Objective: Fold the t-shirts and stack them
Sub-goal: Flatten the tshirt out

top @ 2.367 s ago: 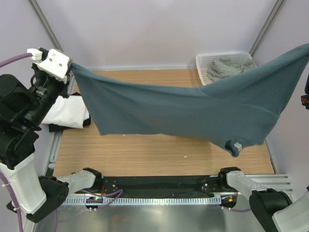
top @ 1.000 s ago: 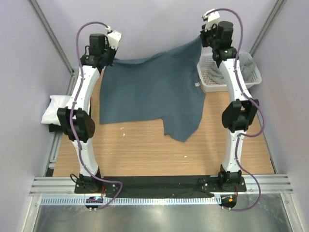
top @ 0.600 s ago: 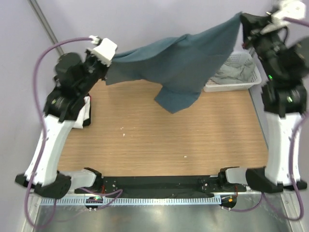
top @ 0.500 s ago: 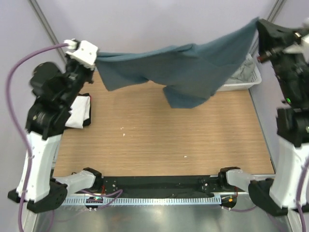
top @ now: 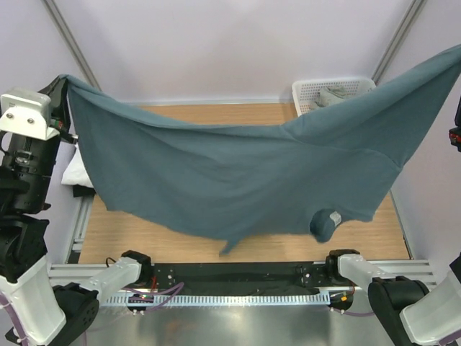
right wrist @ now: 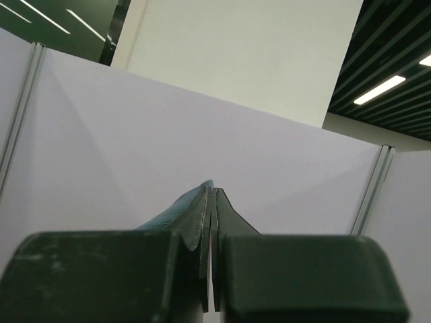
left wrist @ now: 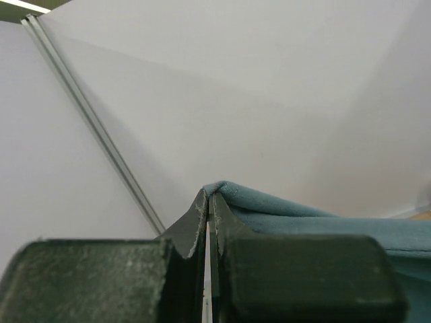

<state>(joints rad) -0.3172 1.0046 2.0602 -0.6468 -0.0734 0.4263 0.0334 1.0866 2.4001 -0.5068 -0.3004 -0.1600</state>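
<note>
The left pincer (left wrist: 207,202) and right pincer (right wrist: 212,195) each clench an edge of the blue shirt (top: 238,173), stretched aloft over the bench (top: 180,238), not yet folded. The white shirt (top: 75,171) appears folded at left; the grey shirt (top: 328,95) lies in the basket (top: 306,90).

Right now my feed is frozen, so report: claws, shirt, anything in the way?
Left claw shut on blue shirt. Right claw shut on it too. Shirt stretched in air over table. Basket far right, partly behind cloth.

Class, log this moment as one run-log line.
blue t-shirt: airborne, stretched wide above table | left jaws: shut on it | right jaws: shut on it | basket: grey shirt inside
</note>
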